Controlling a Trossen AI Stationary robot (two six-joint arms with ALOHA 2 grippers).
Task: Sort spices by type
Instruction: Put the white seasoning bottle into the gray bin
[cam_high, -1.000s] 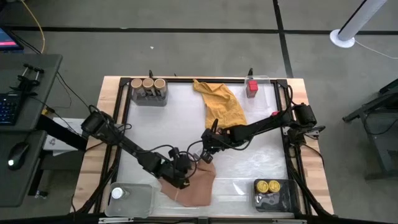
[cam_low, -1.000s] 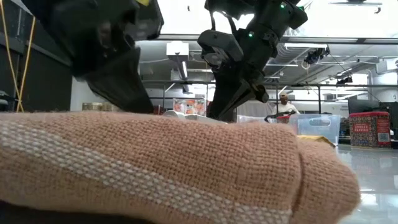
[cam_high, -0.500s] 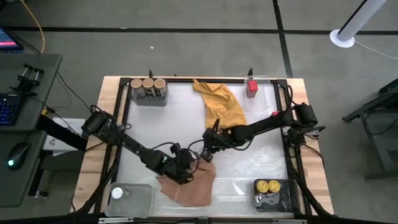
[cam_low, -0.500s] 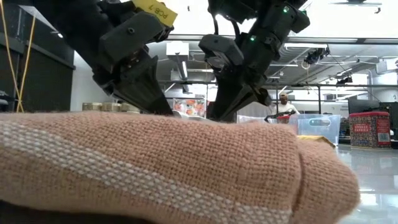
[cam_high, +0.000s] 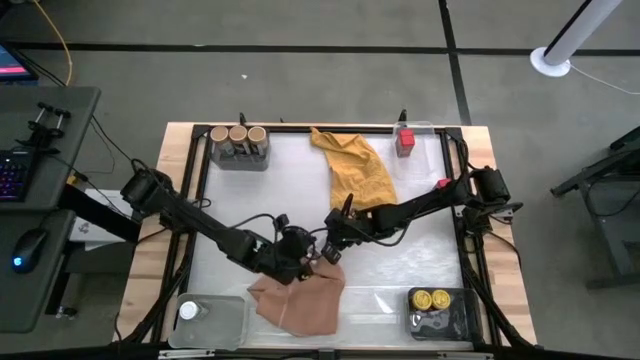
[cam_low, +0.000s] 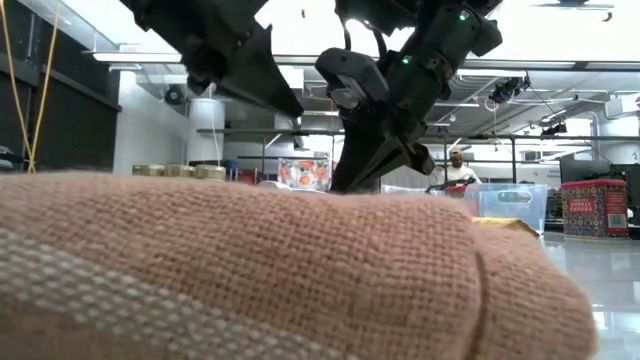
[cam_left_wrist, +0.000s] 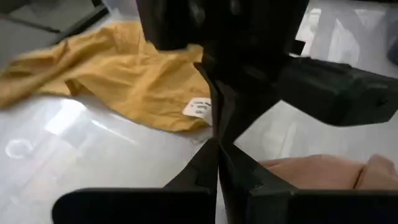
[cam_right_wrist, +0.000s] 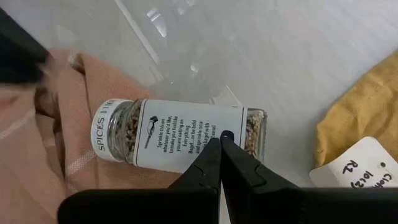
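Jar (cam_right_wrist: 180, 139): on its side, against pink cloth (cam_high: 298, 300)
My right gripper (cam_right_wrist: 220, 144): fingers closed, over jar
My left gripper (cam_high: 300, 262): fingers together, empty

Pink cloth (cam_low: 260, 270) seemingly hides the table's near side.

The white-lidded jar (cam_right_wrist: 180, 137) reads "SPICES" on its lid rim

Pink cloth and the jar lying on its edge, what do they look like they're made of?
Pink cloth: coarse woven fabric, matte; open weave threads and soft folds show in the low view.
Jar: body looks like clear glass or hard plastic, since the seeds inside show through it, with a printed white paper label. White lid, probably plastic.
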